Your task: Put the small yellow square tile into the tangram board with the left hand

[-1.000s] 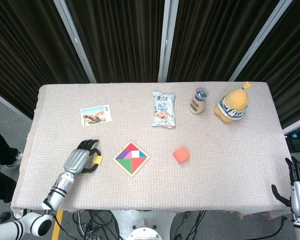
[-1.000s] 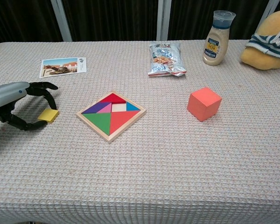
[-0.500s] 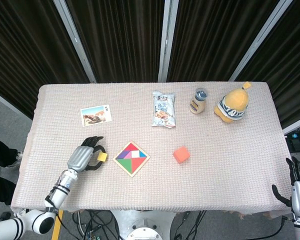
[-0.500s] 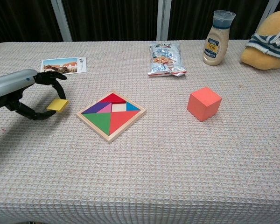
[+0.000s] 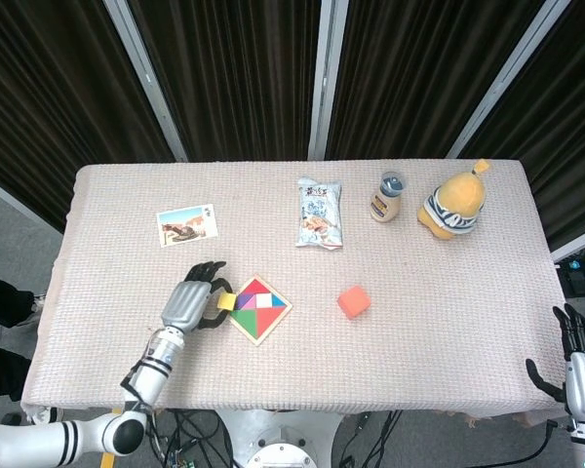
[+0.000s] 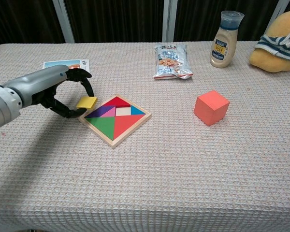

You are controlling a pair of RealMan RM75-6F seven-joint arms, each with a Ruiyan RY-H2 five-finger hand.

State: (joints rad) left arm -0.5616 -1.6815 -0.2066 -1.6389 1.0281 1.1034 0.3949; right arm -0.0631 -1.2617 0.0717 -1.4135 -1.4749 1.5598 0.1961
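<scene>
1. The left hand (image 6: 63, 94) pinches the small yellow square tile (image 6: 86, 102) just beside the left corner of the tangram board (image 6: 115, 119), above the cloth.
2. The right hand (image 5: 577, 363) is well right of the board at the table edge, fingers spread, holding nothing.
3. An orange cube (image 6: 211, 107) sits right of the board.

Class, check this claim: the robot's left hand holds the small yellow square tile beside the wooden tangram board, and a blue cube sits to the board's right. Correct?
Not quite. The cube is orange-red, not blue, as the chest view shows. The rest stands: the left hand holds the small yellow square tile beside the wooden tangram board.
</scene>
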